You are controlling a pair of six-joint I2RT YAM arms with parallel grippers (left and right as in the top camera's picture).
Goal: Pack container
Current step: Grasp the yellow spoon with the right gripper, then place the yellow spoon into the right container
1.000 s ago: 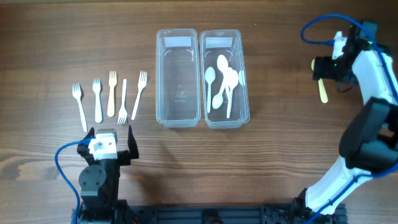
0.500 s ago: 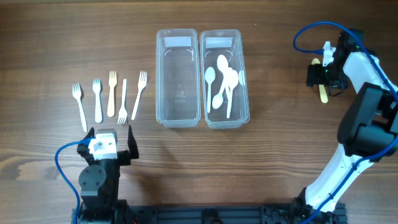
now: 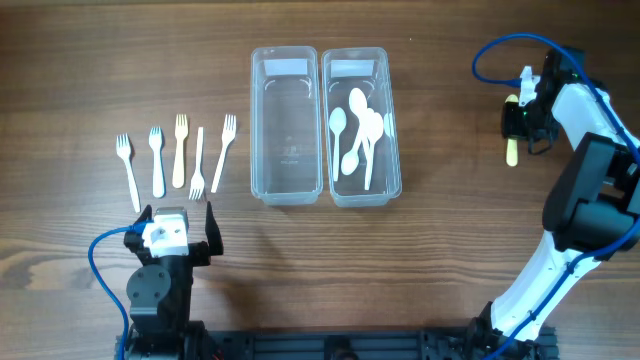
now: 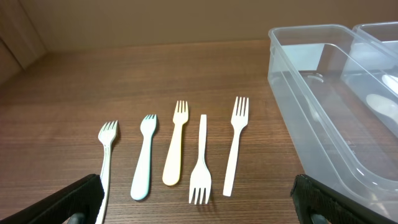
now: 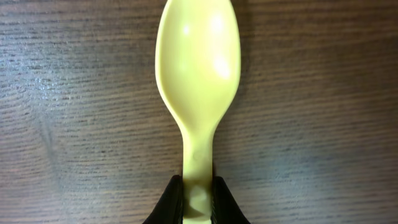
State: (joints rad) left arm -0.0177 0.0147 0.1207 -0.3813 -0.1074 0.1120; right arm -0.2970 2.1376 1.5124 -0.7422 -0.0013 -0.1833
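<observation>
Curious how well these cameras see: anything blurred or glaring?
Right wrist view: yellow spoon sharp, soft sheen on its bowl. Left wrist view: forks crisp, the arm's own fingers blurred at the bottom corners, pale reflections on the clear container. Overhead view: even light on the table, no harsh glare.

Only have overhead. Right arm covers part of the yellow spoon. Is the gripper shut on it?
Observer: Yes. Right wrist shows the right gripper shut on the yellow spoon, one finger on each side of the handle.
Operator: Lifted?
Observer: No. The table grain fills that view around the bowl.
Operator: Forks look white or cream here.
Observer: Left wrist shows one pale blue fork, second from that view's left.
</observation>
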